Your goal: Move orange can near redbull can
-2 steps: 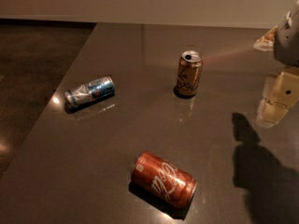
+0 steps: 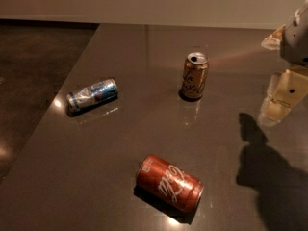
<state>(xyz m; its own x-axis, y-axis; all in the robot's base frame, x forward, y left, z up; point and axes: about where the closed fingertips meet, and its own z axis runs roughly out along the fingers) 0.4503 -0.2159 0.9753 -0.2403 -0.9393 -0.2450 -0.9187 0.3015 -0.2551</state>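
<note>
The orange can [image 2: 195, 76] stands upright, well to the left of the end effector [image 2: 284, 96]; that holds no can; it is fully open.

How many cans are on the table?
3. The orange can stands upright near the middle. The redbull can lies on its side at the left. The red can lies on its side in front. The gripper hangs at the right edge, touching none.

Hand [image 2: 281, 102], at the right edge of the view: a pale cream, flat-sided lower part bearing one small dark round mark. Above it sits a rounded grey housing [image 2: 296, 37], with a cream tab [image 2: 272, 41] on its left.
</note>
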